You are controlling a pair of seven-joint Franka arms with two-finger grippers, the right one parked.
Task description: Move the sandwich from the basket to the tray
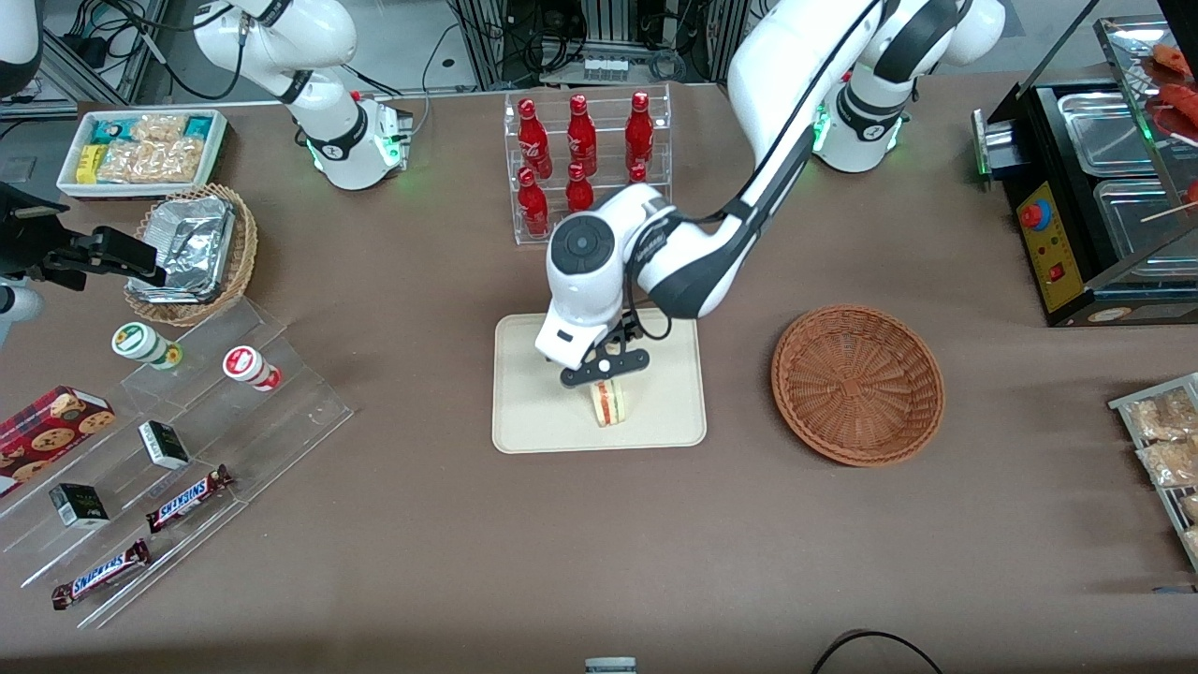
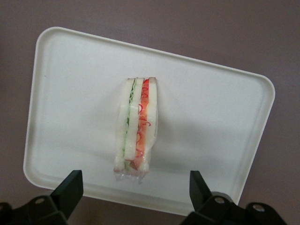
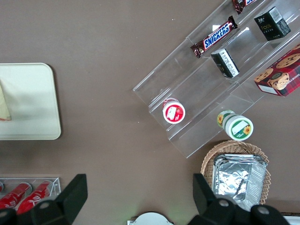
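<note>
The sandwich stood on edge on the tray, roughly in its middle in the wrist view and somewhat toward the tray's nearer long rim in the front view, its red and green filling lines facing up toward the wrist camera. It appeared to be wrapped in clear film, with a crinkled fold at one end. It looked light and soft: the white bread would likely dent under a hard squeeze, and the film could be slippery, so a gentle hold across the two flat bread faces, near the middle of the wedge, seemed the safest place to take it. The gripper hung well above the sandwich, its fingers spread wide and holding nothing. The sandwich sat between the two fingertips in line but below them, touching neither, with clear tray surface showing on both sides. By that reading the sandwich was already set down and let go. Well apart, toward the working arm's end of the table, the basket held nothing.
</note>
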